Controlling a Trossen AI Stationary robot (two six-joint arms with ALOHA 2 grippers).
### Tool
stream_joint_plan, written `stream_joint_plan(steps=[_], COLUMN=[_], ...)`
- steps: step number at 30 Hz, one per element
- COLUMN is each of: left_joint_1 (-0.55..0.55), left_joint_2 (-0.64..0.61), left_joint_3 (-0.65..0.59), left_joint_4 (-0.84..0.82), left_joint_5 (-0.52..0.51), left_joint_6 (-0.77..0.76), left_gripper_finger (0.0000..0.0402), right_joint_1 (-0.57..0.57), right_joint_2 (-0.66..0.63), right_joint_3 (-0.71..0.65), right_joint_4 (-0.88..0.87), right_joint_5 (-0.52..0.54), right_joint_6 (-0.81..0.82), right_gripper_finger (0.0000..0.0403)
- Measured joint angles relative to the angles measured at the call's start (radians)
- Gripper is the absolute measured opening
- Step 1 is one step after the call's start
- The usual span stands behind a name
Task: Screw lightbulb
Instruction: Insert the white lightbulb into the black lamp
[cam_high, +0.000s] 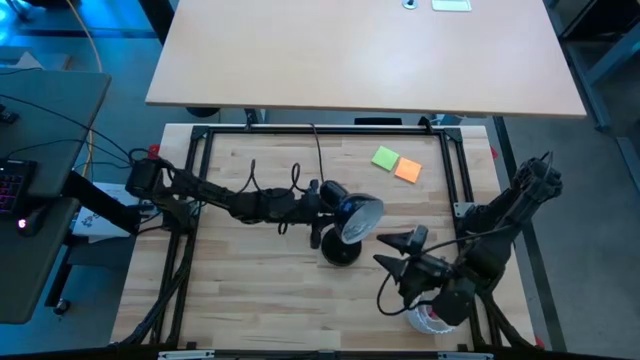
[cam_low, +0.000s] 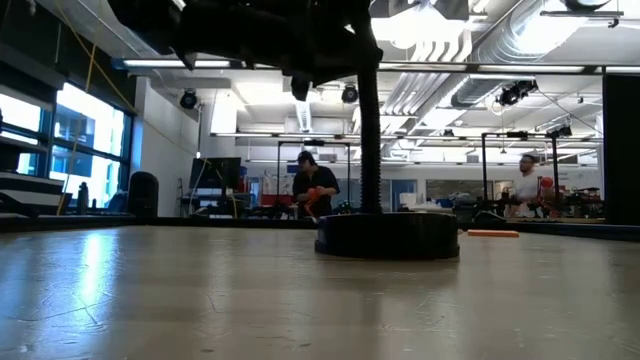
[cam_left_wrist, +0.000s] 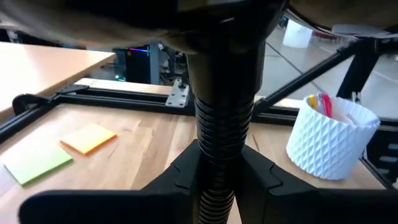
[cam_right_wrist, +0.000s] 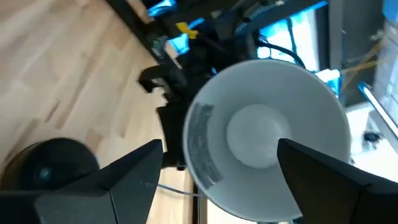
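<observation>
On the wooden table (cam_high: 260, 290), near its middle, stands the black desk lamp (cam_high: 342, 228) on a round base (cam_low: 388, 235). Its shade (cam_right_wrist: 267, 137) is turned toward the right arm, and inside the shade sits the lightbulb (cam_right_wrist: 254, 135), a white frosted globe at the centre of the pale reflector.

Left gripper (cam_high: 318, 205) is at the lamp neck, just behind the head. In the left wrist view its fingers (cam_left_wrist: 180, 177) are pressed on both sides of the ribbed gooseneck (cam_left_wrist: 221, 134), so it is pinching the neck.

Right gripper (cam_high: 398, 252) hangs just beside the shade's opening, w/ fingers (cam_right_wrist: 124, 174) spread wide in front of it, not touching the bulb.

Containers: a white faceted cup (cam_left_wrist: 329, 140) stands at the table's right front corner, close to the right arm; it holds pink and yellow items, cannot tell exactly what they are.

Two sticky notes, green (cam_high: 385, 157) and orange (cam_high: 408, 170), lie flat at the far side, touching at a corner.

Behind the table, in the low view, 2 persons (cam_low: 313, 188) are in the room.
</observation>
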Motion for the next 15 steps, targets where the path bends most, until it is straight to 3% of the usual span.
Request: stream_joint_plan(steps=[3,7,15], left_joint_1=[0.003,0.015,0.015], left_joint_2=[0.0,0.003,-0.095], left_joint_3=[0.0,-0.002,-0.005], left_joint_4=[-0.009,-0.048,-0.288], left_joint_5=[0.033,0.092,0.103], left_joint_6=[-0.001,-0.037,-0.004], left_gripper_finger=[0.0081,0.014,0.0234], right_joint_1=[-0.008,-0.012,-0.023], right_joint_2=[0.003,-0.001,-0.001], right_joint_3=[0.0,0.0,0.0], right_joint_4=[0.081,0.19,0.194], right_joint_5=[0.019,0.02,0.019], right_joint_6=[0.007,-0.023,-0.082], right_gripper_finger=[0.0316,0.0316,0.0288])
